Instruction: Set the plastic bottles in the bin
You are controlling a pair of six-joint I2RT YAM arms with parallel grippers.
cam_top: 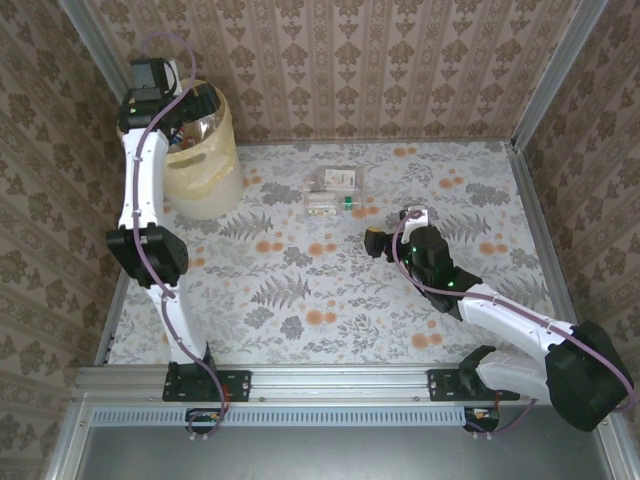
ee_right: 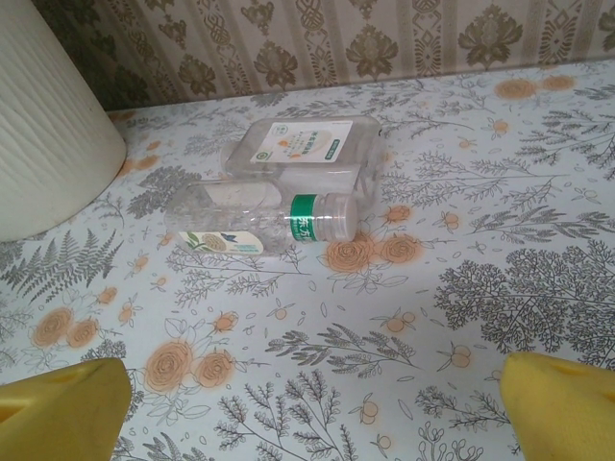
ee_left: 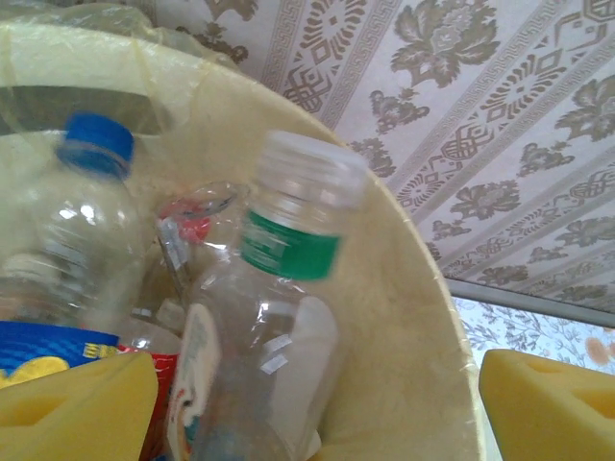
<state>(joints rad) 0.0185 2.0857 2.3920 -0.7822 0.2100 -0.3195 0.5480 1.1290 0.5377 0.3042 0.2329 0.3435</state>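
Nearest my end of the overhead feed, the right arm lies low across the flowered table [cam_top: 300, 300]. The right gripper [cam_top: 393, 230] sits low over the surface with its jaws spread wide. On its wrist camera the two yellow pads [ee_right: 58, 408] sit at opposite bottom corners with only the printed tabletop between them. Just beyond the fingers, and untouched by them, a round bottle [ee_right: 250, 226] lies on its side near the middle of the table, with a green band at its neck and a clear cap pointing right in the wrist view. Pressed along its far side is a squarish bottle [ee_right: 303, 149], also lying flat, its white and green label facing up. Further off to the left, the pale yellow bin [cam_top: 210, 185] stands in the far left corner, close against the patterned wall [cam_top: 400, 70]. The left gripper [cam_top: 195, 105] hovers over the bin's mouth, its jaws likewise wide apart. Its yellow pads [ee_left: 548, 403] show at either bottom corner of the left wrist view, and I see them pinching nothing. Down inside the bin, a green-banded bottle [ee_left: 279, 307] with a clear cap stands tilted against the inner wall, and as far as I can tell it touches neither pad. To its left is a blue-capped bottle [ee_left: 82, 221], with a scrap of red between the two and a blue and yellow label lower down
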